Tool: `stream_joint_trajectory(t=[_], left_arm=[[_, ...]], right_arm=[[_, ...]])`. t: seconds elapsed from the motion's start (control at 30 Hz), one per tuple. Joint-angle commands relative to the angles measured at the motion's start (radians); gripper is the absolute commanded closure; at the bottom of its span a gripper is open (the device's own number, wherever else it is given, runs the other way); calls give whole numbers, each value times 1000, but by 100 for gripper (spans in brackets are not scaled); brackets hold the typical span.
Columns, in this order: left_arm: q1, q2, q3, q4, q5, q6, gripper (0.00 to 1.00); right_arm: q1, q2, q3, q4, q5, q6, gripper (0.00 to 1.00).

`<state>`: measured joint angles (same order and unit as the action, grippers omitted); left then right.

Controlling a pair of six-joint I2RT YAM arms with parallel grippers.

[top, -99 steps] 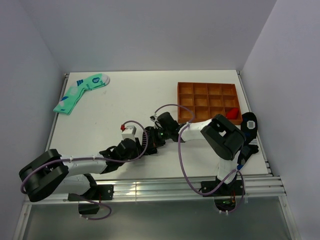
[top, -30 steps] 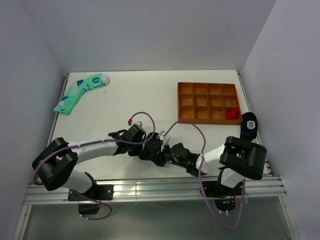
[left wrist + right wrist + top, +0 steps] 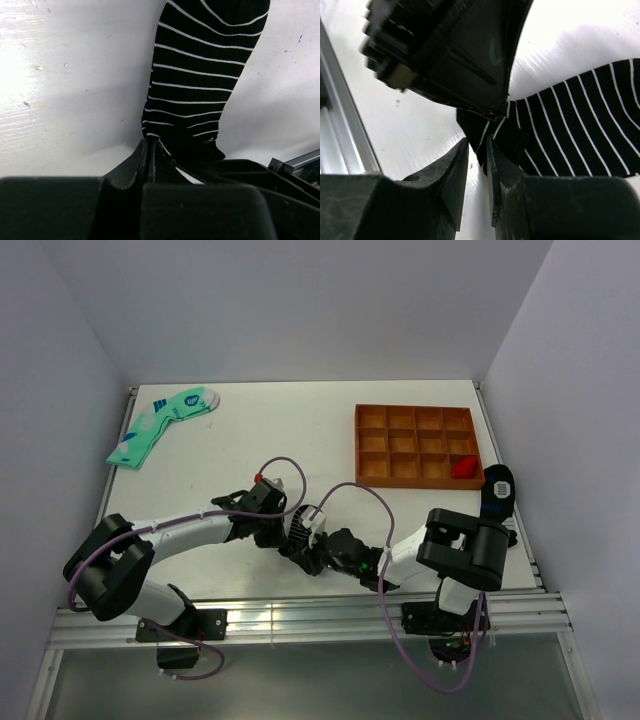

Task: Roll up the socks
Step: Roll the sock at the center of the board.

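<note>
Striped sock [image 3: 200,85] lies flat on the surface [image 3: 260,440], nearward and left of the orange tray [image 3: 359,445]. Left tool [image 3: 149,150] is pressed together on its end hem. Right tool [image 3: 479,155], nearly closed, is at the same folded corner. We judge the first turn of the roll is starting. Next: tuck that end over, fabric taut.

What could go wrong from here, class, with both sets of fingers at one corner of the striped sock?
1. The left fingers pinch just the edge of the sock; it may slip out during rolling.
2. Both crowd one corner, so they might collide.
</note>
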<state>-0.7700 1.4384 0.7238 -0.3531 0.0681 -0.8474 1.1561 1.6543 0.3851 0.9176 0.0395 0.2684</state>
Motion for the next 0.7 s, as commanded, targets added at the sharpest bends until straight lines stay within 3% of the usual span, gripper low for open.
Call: stream_joint_trajectory(t=[0.0,0.2,0.47,0.67], left_arm=[[8,8,34,3,29,33,100],[11,5,31,6,36,31,100],[24,4,26,17,71,30,100],[40,5,25,26,102,24,100]], right_arm=[[7,18,20,15,56,-37,71],[7,22,8,27,77,-49,66],[22,13,-32,76,99,-61,51],[33,35,-32,78,118,-66,50]])
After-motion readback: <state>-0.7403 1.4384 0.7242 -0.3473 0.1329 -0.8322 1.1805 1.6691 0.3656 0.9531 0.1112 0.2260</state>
